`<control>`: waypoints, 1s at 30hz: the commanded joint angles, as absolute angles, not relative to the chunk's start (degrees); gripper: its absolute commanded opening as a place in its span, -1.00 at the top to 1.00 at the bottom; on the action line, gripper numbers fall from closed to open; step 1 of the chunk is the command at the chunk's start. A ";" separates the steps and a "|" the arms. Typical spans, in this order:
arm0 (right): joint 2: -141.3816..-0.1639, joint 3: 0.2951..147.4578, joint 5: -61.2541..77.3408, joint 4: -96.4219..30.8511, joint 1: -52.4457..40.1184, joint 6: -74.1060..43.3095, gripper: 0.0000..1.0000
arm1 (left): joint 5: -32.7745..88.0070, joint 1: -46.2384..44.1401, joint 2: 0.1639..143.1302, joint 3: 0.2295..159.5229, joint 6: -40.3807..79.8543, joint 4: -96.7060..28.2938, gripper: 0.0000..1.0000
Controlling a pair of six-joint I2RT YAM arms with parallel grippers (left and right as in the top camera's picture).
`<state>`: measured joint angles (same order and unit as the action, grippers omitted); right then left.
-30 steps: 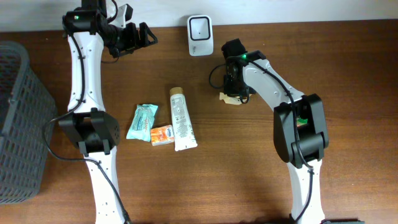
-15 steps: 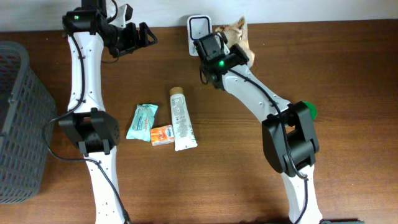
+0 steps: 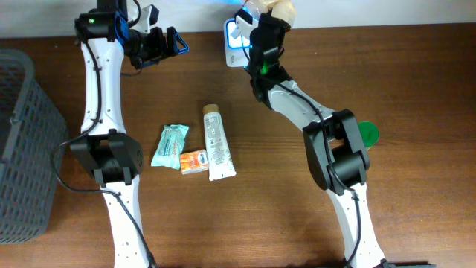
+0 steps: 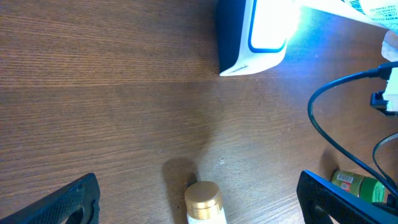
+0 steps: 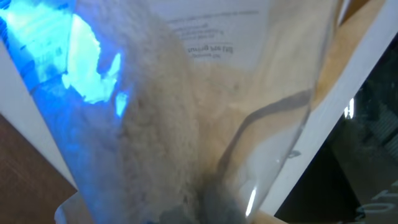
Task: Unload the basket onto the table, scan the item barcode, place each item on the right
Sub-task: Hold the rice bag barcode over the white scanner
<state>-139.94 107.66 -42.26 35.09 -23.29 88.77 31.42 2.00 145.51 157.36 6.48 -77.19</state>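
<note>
Right gripper is clamped tight on a clear plastic pouch, which is held at the top edge of the overhead frame, just right of centre, touching or nearly touching the white barcode scanner. The right arm reaches from the lower right diagonally up and left across the table. The left arm stands along the left side. The left gripper is at upper left with its jaws spread wide, holding nothing and pointing right toward the scanner.

The pouch overlaps the table's far edge. Bare wood lies between the scanner and the white tube, teal packet and orange sachet at mid-frame. A grey basket fills the left edge.

In the right wrist view, the pouch shows transparent film over beige, possibly fuzzy contents. A printed label sits near the top, too blurred to read, and a blue glow falls on the upper left.
</note>
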 commanded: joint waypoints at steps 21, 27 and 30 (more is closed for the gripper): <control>-143.81 109.08 -28.23 41.91 -24.03 84.55 0.92 | 31.44 2.04 144.97 158.19 5.96 -77.25 -0.98; -140.38 109.08 -31.99 46.22 -23.62 67.53 0.92 | 31.44 2.04 144.97 158.19 5.96 -77.25 -0.98; -132.09 109.08 -32.01 30.74 -23.46 55.86 0.92 | 31.44 2.04 144.97 158.19 5.96 -77.25 -0.98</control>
